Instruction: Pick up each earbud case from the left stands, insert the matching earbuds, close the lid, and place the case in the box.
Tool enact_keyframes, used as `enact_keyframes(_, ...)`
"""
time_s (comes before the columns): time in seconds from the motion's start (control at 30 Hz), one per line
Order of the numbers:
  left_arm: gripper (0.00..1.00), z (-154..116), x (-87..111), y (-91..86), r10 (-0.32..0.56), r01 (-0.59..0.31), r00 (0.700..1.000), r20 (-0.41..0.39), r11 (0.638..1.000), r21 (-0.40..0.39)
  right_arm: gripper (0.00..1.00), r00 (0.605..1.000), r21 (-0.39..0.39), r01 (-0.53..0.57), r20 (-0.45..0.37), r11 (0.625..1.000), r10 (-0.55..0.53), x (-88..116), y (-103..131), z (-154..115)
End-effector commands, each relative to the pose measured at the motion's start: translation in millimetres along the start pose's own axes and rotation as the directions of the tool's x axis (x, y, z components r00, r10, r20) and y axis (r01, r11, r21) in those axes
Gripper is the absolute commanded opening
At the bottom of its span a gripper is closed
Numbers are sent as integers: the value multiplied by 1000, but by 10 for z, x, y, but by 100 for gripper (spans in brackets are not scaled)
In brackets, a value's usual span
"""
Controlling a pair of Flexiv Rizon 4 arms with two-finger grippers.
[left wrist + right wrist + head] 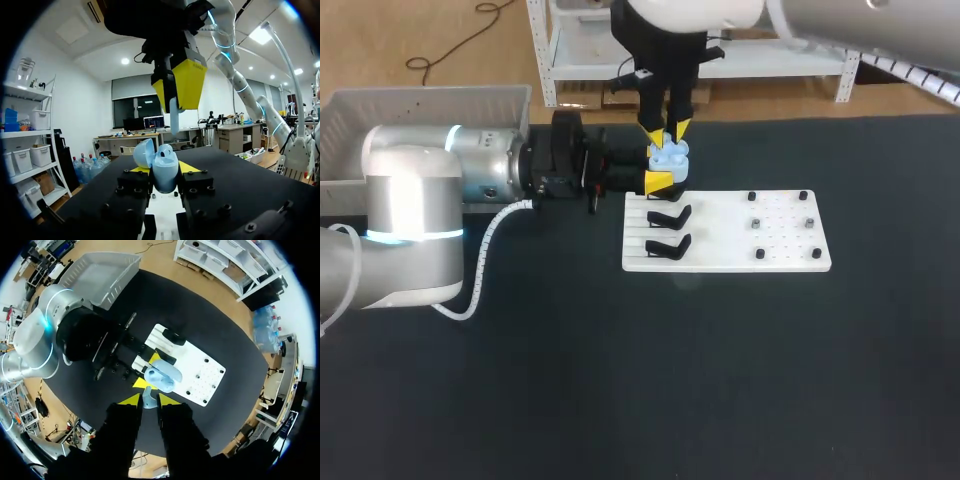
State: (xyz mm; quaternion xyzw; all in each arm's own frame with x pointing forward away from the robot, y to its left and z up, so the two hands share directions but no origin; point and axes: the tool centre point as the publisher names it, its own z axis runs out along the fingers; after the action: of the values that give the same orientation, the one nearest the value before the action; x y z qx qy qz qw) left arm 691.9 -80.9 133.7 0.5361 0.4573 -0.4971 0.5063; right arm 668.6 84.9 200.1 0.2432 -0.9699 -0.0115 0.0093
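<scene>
With left gripper (164, 170) clamped on open earbud case (165, 176) over the stand end of the white plate (790, 262), lower right gripper (149, 400), pinching apparently one earbud (173, 116), straight into that case; release once seated.

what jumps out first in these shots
The open, light blue earbud case stands out first, clamped in the left end effector by the far left corner of the white board. Directly over it, the right end effector points down with a matching blue earbud pinched between its yellow tips. Two black stands on the board's left side are empty.
</scene>
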Motion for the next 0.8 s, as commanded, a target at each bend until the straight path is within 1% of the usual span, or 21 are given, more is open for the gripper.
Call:
enact_keyframes(0.03, 0, 1, 2, -1, 0, 0, 1000, -1, 1000, -1, 0, 998, 42, -19, 56, 999, 17, 87, 18, 73)
enact_keyframes(0.1, 0, 1, 2, -1, 0, 0, 1000, -1, 1000, -1, 0, 998, 64, -34, 63, 997, 30, 74, 13, 83)
enact_keyframes(0.37, 0, 1, 2, -1, 0, 0, 1000, -1, 1000, -1, 0, 993, 49, -72, 101, 996, 67, 20, -29, 88)
enact_keyframes(0.57, 0, 1, 2, -1, 0, 0, 1000, -1, 1000, -1, 0, 991, 37, -86, 104, 996, 82, -7, -67, 117)
enact_keyframes(0.8, 0, 1, 2, -1, 0, 0, 1000, -1, 1000, -1, 0, 993, 28, -73, 92, 997, 71, -45, -47, 144)
